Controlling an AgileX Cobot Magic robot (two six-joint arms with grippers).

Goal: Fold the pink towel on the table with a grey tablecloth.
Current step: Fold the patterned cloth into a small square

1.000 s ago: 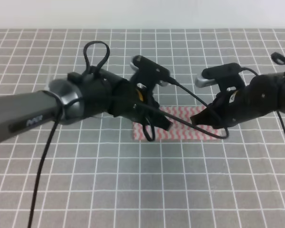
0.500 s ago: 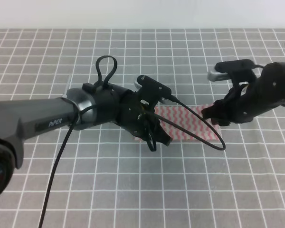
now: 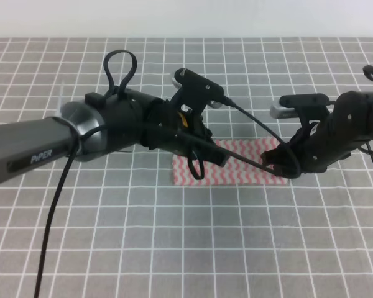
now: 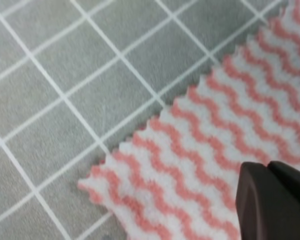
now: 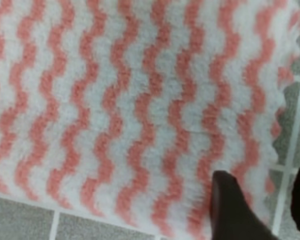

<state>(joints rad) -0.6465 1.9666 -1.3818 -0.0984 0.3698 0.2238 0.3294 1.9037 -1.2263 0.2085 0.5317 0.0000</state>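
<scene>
The pink towel (image 3: 236, 175) lies flat on the table with a grey tablecloth (image 3: 174, 248) as a folded strip, a few grid squares wide. My left gripper (image 3: 214, 158) sits low over the strip's left part. In the left wrist view its dark fingers (image 4: 270, 200) are pressed together over the towel (image 4: 215, 115), near a zigzag corner. My right gripper (image 3: 278, 166) hovers at the strip's right end. The right wrist view shows its fingers (image 5: 230, 205) spread apart just above the towel (image 5: 115, 100), close to its edge, with nothing between them.
A black cable loops from the left wrist across the towel. The left arm's thick grey link (image 3: 31, 152) crosses the left half of the table. White grid lines cover the grey cloth (image 4: 90, 75) all around.
The left gripper dipped toward the towel's front edge, then came back up and to the rear. The right gripper rose to the right, then dropped back to the towel's right end. The towel lies flat again.
</scene>
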